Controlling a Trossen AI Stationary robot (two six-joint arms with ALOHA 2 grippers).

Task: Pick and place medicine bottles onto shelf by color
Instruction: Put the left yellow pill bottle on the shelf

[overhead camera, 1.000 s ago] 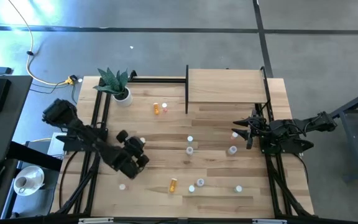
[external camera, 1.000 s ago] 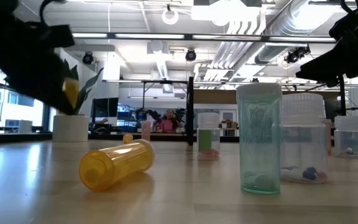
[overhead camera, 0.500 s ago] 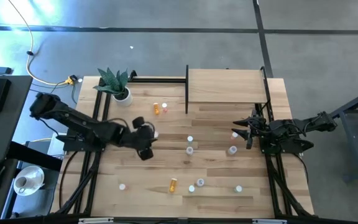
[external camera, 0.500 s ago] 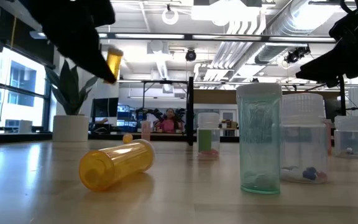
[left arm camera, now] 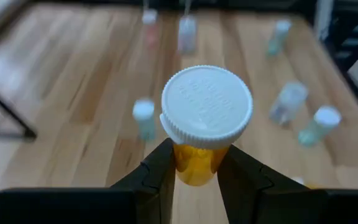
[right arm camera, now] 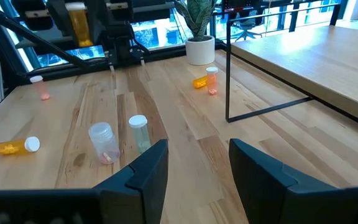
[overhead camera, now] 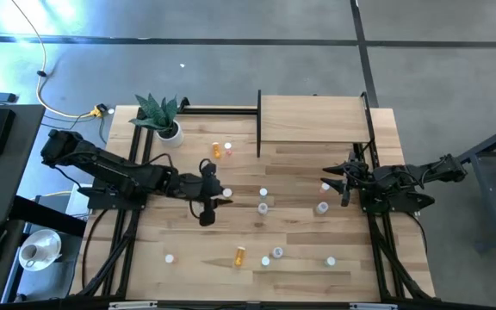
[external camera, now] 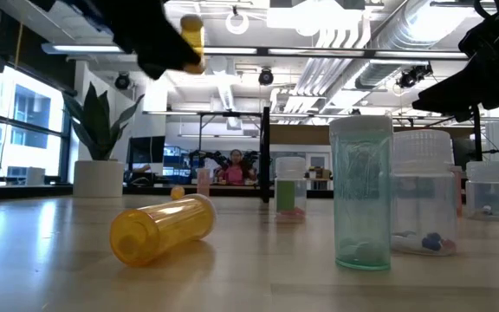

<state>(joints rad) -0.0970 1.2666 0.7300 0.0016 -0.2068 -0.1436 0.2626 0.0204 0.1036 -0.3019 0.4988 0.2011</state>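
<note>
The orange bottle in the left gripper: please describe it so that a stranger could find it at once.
Follow the left arm from the table's left edge to the left gripper, above the middle of the planked table. Its fingers clamp the orange bottle with a white ribbed cap. It alone is off the table.

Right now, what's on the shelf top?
Nothing visible on the shelf: in the high view its board is bare. The left gripper holds an orange bottle above the table. What lies under the shelf is covered.
</note>
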